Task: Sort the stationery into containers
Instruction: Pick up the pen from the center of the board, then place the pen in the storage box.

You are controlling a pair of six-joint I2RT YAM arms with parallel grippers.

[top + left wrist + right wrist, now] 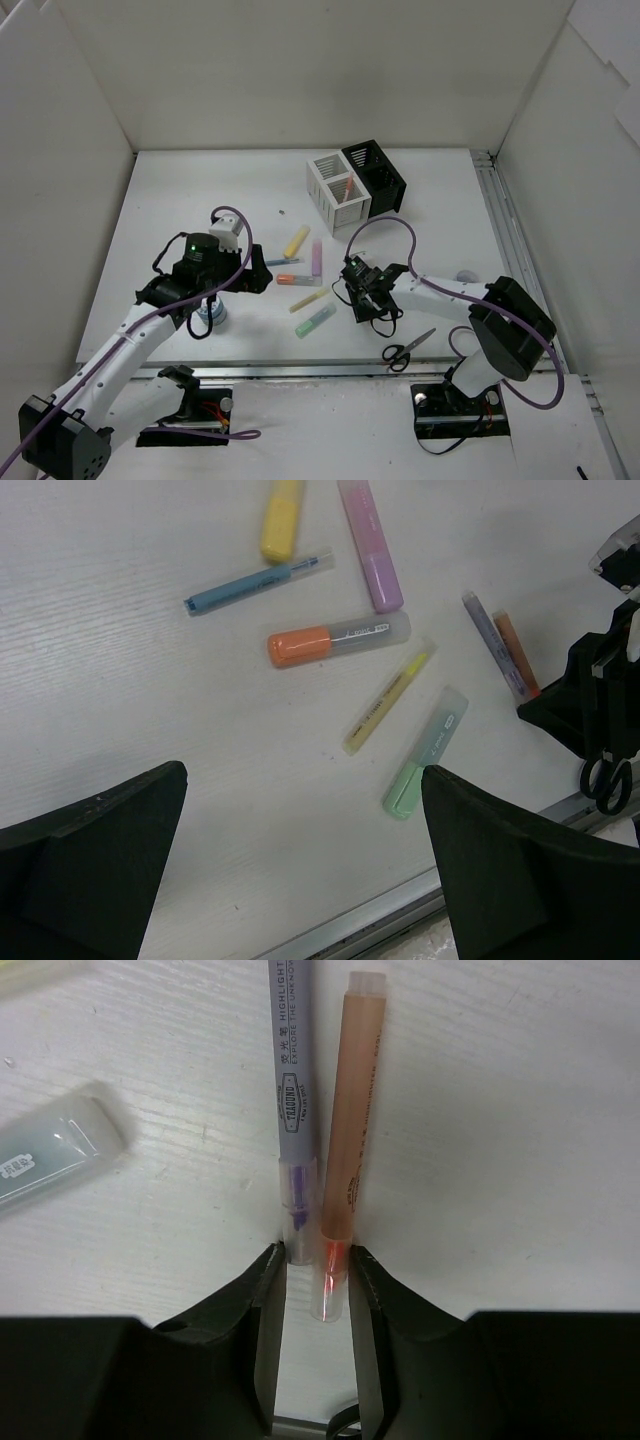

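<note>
- Two slim highlighters, a thin orange pen (345, 1110) and a thin purple pen (290, 1090), lie flat and side by side on the counter (520, 1110). Their capped tips point into the right end effector (317, 1290).
- Its jaws stand narrowly apart about those tips, with the orange cap between them and the purple one at the left jaw's edge. Whether they are pinching cannot be told. The low, in-line approach looks meant to take one pen by its end, and its neighbour may be dragged along.
- The left end effector (300, 880) hovers with jaws spread wide and nothing between them. It looks over the loose cluster: yellow marker (282, 520), blue pen (258, 580), purple marker (370, 545), orange marker (335, 640), thin yellow highlighter (388, 695) and green marker (425, 755).
- The white holder (338, 188) and black holder (375, 168), joined together, stand at the far middle, close to the purple marker. Something orange shows in the white one. Most of the sorting looks undone.
- Scissors (408, 348) lie near the front rail (300, 368), and a dotted jar (213, 318) sits under the left arm.
- The counter is pale with a faint grain, boxed in by white panels (300, 70).
</note>
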